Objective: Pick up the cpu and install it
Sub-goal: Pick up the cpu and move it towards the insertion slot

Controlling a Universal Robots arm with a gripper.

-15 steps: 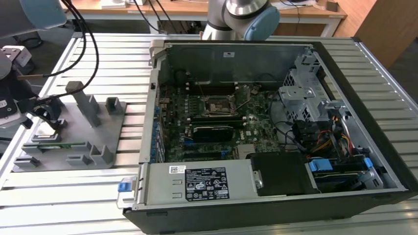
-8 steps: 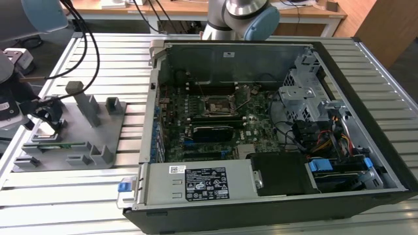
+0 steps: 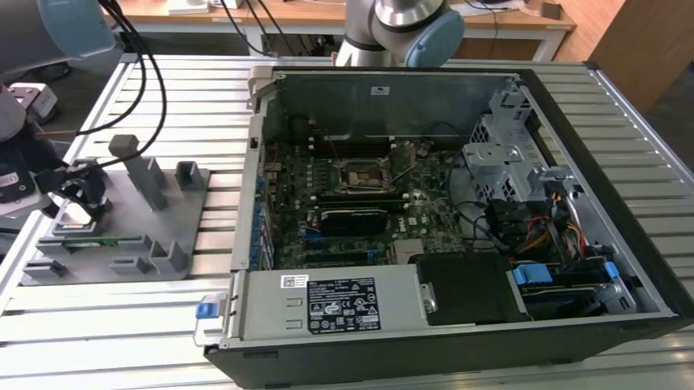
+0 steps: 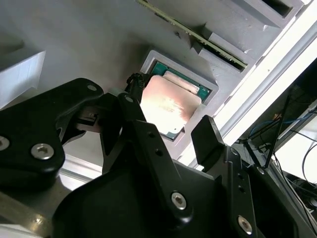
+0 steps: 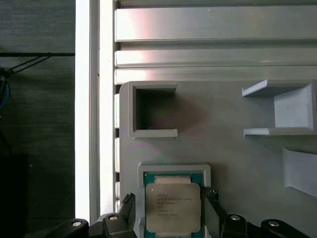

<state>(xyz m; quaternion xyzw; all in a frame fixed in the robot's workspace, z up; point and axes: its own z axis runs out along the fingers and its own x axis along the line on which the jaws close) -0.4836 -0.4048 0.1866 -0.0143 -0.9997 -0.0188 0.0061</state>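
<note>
Over the grey fixture tray | gripper jaws spread, one finger on each side of the cpu, gaps showing | cpu flat in its square tray pocket

- Gleaming silver with a pinkish sheen on the cpu, bordered in green.
- Showing matte black all over the pincer.
- Looking plain pale grey across the parts holder.
- Running in ribbed silver stripes along the surface.
- Showing dark green on the motherboard.
</note>
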